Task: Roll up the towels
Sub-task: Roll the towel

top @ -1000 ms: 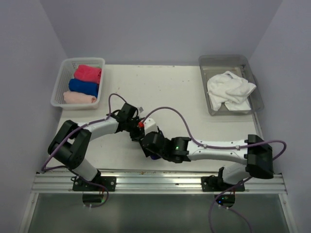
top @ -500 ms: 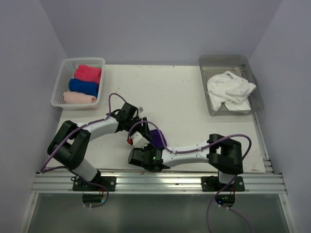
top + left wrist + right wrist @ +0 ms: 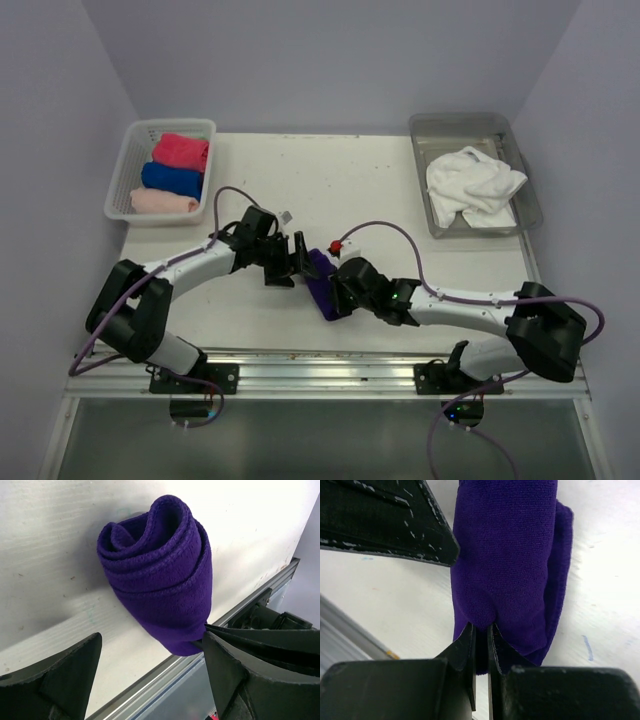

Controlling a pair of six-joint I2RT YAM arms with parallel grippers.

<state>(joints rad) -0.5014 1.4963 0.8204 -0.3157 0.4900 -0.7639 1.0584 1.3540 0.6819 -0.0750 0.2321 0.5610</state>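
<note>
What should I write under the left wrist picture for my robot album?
A rolled purple towel lies on the white table just ahead of the open left hand.

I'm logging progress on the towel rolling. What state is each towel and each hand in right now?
Dark purple cloth towel: rolled, lying on the table.
Right hand: shut on the purple towel's end.
Left hand: open, holding nothing.
White cloth towel: crumpled, unrolled, in the clear plastic bin.
Red towel, blue towel, pale pink towel: rolled, side by side in the white slatted basket.
</note>
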